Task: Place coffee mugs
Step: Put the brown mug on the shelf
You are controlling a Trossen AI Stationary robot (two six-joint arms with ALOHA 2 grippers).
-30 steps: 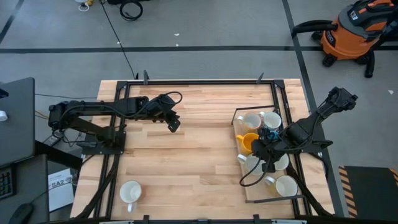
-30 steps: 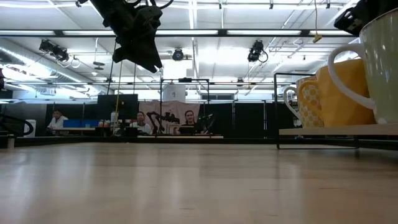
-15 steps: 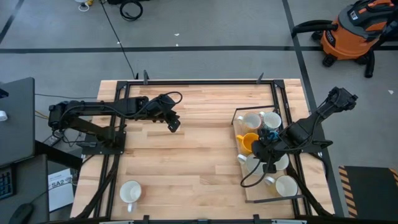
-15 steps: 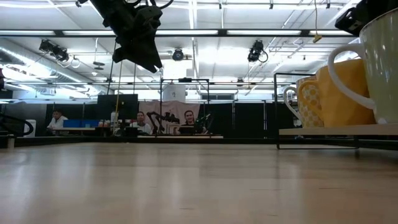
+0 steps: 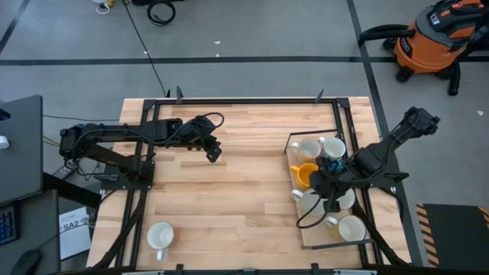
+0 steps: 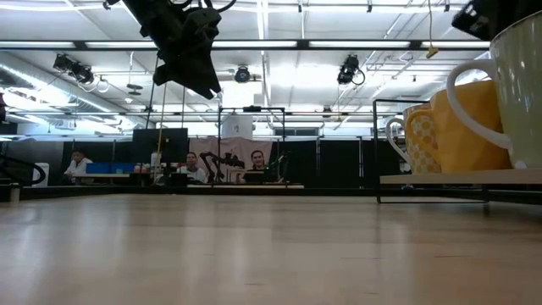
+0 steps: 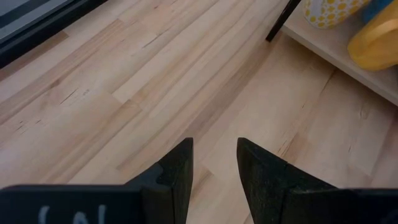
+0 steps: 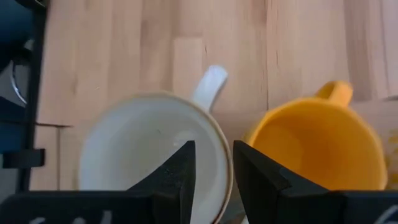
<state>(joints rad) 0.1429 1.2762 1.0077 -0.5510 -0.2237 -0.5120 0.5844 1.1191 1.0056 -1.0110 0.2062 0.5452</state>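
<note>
Right tool [image 5: 328,191] over tray mugs [image 5: 309,149], lone mug [image 5: 160,236]

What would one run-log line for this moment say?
right claw: open over white mug rim in tray | left claw: open, empty, above table | lone mug: near front-left corner
</note>
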